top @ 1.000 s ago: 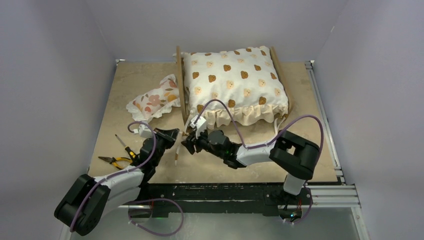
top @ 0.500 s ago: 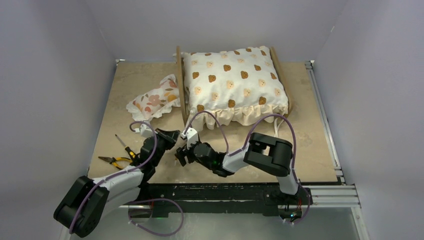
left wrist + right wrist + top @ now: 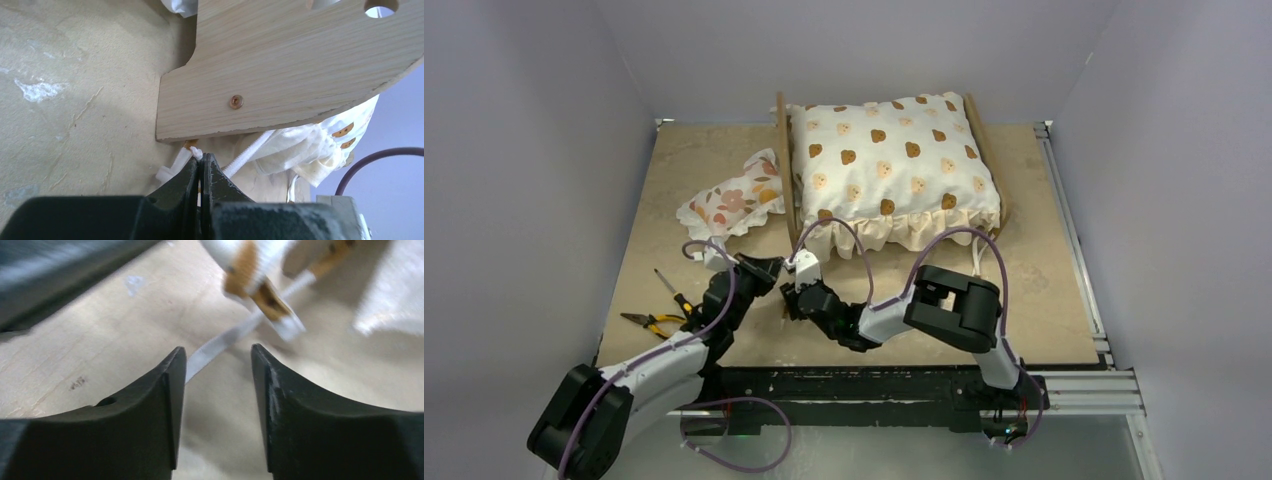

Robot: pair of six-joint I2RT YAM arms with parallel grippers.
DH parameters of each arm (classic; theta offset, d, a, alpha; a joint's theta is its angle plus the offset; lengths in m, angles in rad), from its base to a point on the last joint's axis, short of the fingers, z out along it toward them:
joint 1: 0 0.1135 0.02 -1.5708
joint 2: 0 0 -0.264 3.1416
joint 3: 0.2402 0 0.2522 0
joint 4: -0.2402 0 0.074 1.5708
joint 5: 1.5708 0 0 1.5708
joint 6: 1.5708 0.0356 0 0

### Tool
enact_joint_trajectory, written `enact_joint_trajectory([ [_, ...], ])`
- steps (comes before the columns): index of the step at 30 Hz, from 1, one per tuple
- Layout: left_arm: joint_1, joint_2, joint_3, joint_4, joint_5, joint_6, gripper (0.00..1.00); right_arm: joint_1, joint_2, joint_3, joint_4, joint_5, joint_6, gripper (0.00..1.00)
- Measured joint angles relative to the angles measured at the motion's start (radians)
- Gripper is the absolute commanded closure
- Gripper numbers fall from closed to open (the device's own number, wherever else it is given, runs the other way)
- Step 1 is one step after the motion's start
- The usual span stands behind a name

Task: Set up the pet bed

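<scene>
1. While the left gripper point(image 3: 201, 161) pinches one white cord point(image 3: 246, 158), the right gripper point(image 3: 218, 371) stands spread.
2. One light-wood pet bed point(image 3: 786, 172) stands far-centre, carrying one cream bear-print cushion point(image 3: 894, 160).
3. One beige mottled table point(image 3: 694, 160); pale walls point(image 3: 524, 150) on three sides.

Beige tabletop, a few things lying on it.
The scuffed table point(image 3: 1044, 300) carries the pet bed point(image 3: 784, 170) just beyond the left pincer point(image 3: 772, 268) and the right pincer point(image 3: 792, 298). A floral pillow point(image 3: 729, 205) lies beyond the left pincer and to its left. A screwdriver point(image 3: 670, 288) and pliers point(image 3: 652, 322) lie further left, nearer the bases. A white cord point(image 3: 220, 345) crosses the surface ahead of the right pincer.
</scene>
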Motion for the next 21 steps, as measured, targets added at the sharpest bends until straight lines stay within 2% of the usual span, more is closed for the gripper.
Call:
enact_joint_trajectory([
  [3, 0.0, -0.02, 0.021, -0.032, -0.006, 0.018, 1.0, 0.0, -0.051, -0.016, -0.11, 0.051, 0.078, 0.67],
  [8, 0.0, -0.069, 0.047, -0.088, -0.029, 0.054, 1.0, -0.002, -0.135, -0.062, -0.27, 0.129, 0.208, 0.82],
  [13, 0.0, -0.11, 0.056, -0.126, -0.044, 0.091, 1.0, -0.01, -0.158, -0.082, -0.307, 0.147, 0.268, 1.0],
  [21, 0.0, -0.142, 0.108, -0.225, -0.061, 0.15, 1.0, -0.017, -0.167, -0.083, -0.326, 0.146, 0.296, 1.0],
])
